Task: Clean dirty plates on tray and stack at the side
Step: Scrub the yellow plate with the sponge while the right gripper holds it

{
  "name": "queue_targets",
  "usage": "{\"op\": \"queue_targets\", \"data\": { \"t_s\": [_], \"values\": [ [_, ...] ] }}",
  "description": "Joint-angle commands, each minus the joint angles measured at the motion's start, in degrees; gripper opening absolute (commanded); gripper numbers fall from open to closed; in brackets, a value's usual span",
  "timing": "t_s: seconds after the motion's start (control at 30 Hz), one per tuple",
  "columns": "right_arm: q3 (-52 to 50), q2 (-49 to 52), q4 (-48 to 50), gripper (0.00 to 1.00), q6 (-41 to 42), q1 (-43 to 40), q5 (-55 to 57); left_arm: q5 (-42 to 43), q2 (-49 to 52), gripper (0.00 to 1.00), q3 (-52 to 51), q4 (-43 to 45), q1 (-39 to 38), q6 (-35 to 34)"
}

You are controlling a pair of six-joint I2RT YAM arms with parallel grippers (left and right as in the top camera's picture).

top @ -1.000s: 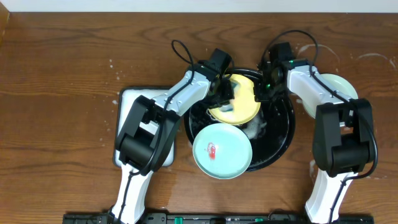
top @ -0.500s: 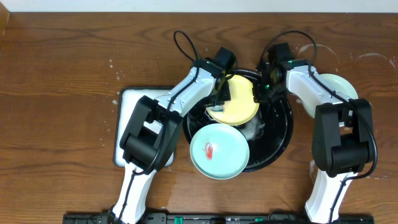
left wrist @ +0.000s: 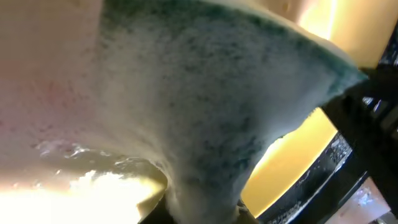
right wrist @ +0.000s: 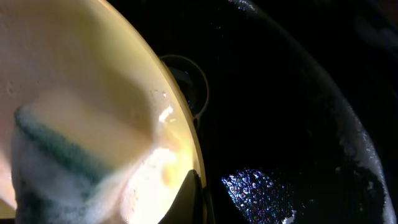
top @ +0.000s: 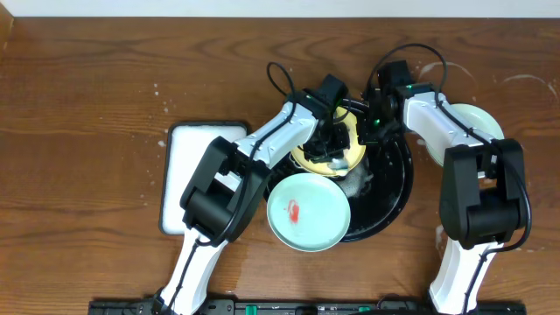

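Observation:
The yellow plate stands tilted over the back of the black tray. My right gripper is shut on its right rim; in the right wrist view one dark finger lies on the plate's edge. My left gripper is shut on a foamy green sponge pressed to the plate's face; the sponge also shows soapy in the right wrist view. A mint plate with a red smear lies on the tray's front left rim. Another mint plate rests on the table at the right.
A white rectangular tray lies left of the black tray, under my left arm. Soap foam flecks the black tray's floor. Whitish soapy rings mark the wood at the far right.
My left gripper has swept the sponge to the right across the yellow plate. The right gripper and the plate it holds have stayed put.

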Motion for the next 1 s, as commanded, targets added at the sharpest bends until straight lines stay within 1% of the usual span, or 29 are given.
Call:
{"op": "queue_targets", "data": {
  "t_s": [0.0,0.13,0.27,0.4,0.47,0.6,0.7,0.77,0.87,0.97],
  "values": [
    [-0.3,0.5,-0.3,0.01,-0.2,0.3,2.3,-4.0,3.1,0.08,-0.8,-5.3,1.9,0.8],
    [-0.3,0.5,-0.3,0.01,-0.2,0.3,2.3,-15.3,3.1,0.07,-0.7,-8.7,6.4,3.0],
    [-0.3,0.5,-0.3,0.01,-0.2,0.3,2.3,-19.3,3.1,0.07,0.1,-8.3,10.0,5.5],
    [-0.3,0.5,-0.3,0.01,-0.2,0.3,2.3,-23.0,3.1,0.08,1.2,-7.2,11.6,7.2],
    [-0.3,0.5,-0.3,0.01,-0.2,0.3,2.3,-23.0,3.1,0.07,1.3,-4.7,11.5,8.7],
    [-0.3,0.5,-0.3,0.01,-0.2,0.3,2.3,-22.5,3.1,0.07,1.2,-1.1,9.7,8.7],
    [-0.3,0.5,-0.3,0.01,-0.2,0.3,2.3,-19.3,3.1,0.08,1.2,1.3,7.2,8.0],
    [-0.3,0.5,-0.3,0.01,-0.2,0.3,2.3,-17.2,3.1,0.07,1.1,2.6,5.3,6.4],
    [-0.3,0.5,-0.3,0.01,-0.2,0.3,2.3,-14.5,3.1,0.07,1.1,3.8,2.3,2.0],
    [-0.3,0.5,-0.3,0.01,-0.2,0.3,2.3,-9.2,3.1,0.07,1.1,5.2,-0.1,-2.2]
  ]
}}
